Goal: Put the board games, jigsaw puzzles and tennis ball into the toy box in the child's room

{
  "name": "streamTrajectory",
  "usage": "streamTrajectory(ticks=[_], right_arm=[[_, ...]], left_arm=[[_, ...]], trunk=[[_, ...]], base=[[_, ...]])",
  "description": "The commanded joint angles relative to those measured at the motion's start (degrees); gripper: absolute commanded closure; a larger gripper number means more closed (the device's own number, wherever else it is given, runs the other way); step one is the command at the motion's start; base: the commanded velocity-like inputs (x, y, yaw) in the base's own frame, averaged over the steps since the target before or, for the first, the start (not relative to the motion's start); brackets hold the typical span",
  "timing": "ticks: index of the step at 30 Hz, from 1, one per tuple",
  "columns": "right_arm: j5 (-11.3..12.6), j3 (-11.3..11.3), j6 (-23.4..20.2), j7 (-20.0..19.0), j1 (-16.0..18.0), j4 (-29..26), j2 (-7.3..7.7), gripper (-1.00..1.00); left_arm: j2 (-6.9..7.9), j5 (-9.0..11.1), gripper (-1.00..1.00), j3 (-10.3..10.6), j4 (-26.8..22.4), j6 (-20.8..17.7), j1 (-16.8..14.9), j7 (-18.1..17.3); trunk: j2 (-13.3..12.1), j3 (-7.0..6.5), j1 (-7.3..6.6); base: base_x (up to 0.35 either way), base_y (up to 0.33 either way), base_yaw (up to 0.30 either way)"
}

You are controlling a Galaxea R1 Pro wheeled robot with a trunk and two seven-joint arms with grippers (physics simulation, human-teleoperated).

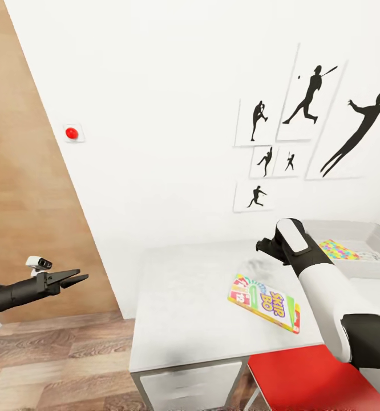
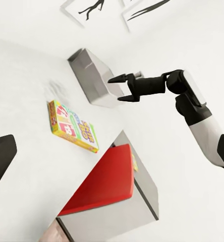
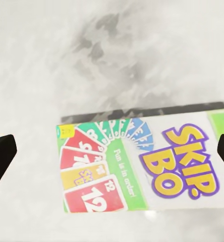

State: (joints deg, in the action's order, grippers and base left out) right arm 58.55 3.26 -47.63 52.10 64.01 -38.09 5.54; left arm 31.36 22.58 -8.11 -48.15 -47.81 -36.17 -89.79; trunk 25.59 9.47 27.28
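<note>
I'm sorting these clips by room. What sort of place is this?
Most likely a child's bedroom or playroom: black baseball-player silhouette pictures hang on the white wall, and a Skip-Bo game box lies on a light-grey desk near a grey bin holding a bright jigsaw.
</note>
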Motion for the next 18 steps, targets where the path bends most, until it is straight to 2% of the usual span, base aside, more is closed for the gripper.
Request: streamTrajectory(ticks=[1,11,14,18], right_arm=[[0.5,0.3,-0.2,0.5,0.1,-0.1,0.08,-1.00],[0.2,0.4,-0.2,0.5,0.1,-0.1,0.00,-1.00],[-1.5,0.3,-0.2,0.5,0.1,-0.1,0.04,-1.00],[-5.1,0.1,-0.2,0.5,0.2,-0.1,0.07,-1.00]], left_arm=[[0.02,0.0,-1.00,0.0,0.0,-0.6,0.0,-0.2],[-0.10,0.0,-1.00,0.0,0.0,-0.5,0.0,-0.2],[-0.13,0.0,-1.00,0.0,0.0,-0.5,0.0,-0.2],[-0.20,0.0,-1.00,0.0,0.0,-0.5,0.0,-0.2]], trunk=[[0.1,0.22,0.03],[0.1,1.16,0.03],[0.1,1.44,0.03],[0.1,1.82,0.03]], base=[[0.000,0.000,0.000],[0.000,0.000,0.000],[0.000,0.000,0.000],[0.000,0.000,0.000]])
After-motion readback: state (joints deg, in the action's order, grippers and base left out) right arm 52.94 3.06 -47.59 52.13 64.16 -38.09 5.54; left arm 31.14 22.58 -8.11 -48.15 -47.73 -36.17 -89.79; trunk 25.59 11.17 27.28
